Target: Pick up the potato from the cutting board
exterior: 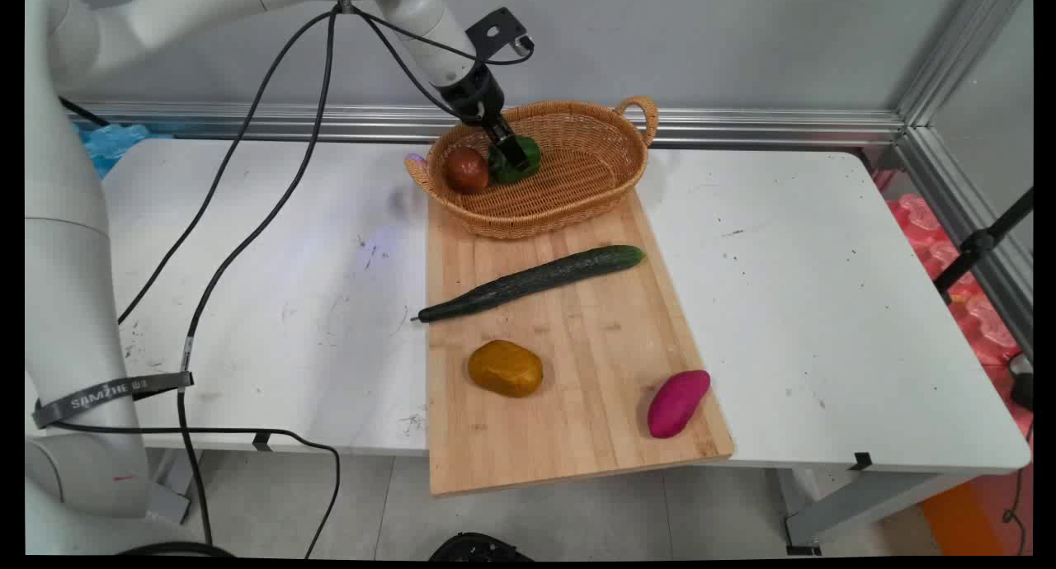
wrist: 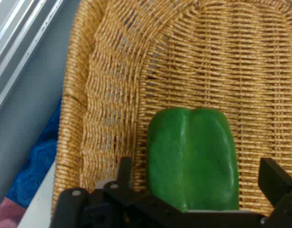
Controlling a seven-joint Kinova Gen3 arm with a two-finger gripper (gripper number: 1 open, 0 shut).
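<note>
White worktop (exterior: 792, 289) against a grey wall. Green pepper (wrist: 192, 159) inside the wicker basket (exterior: 594, 181), far centre, between the spread fingers of the gripper (exterior: 516, 152). Likely light, hollow, glossy: best squeezed gently across the body. Just left, a reddish-brown fruit (exterior: 467, 170).
</note>
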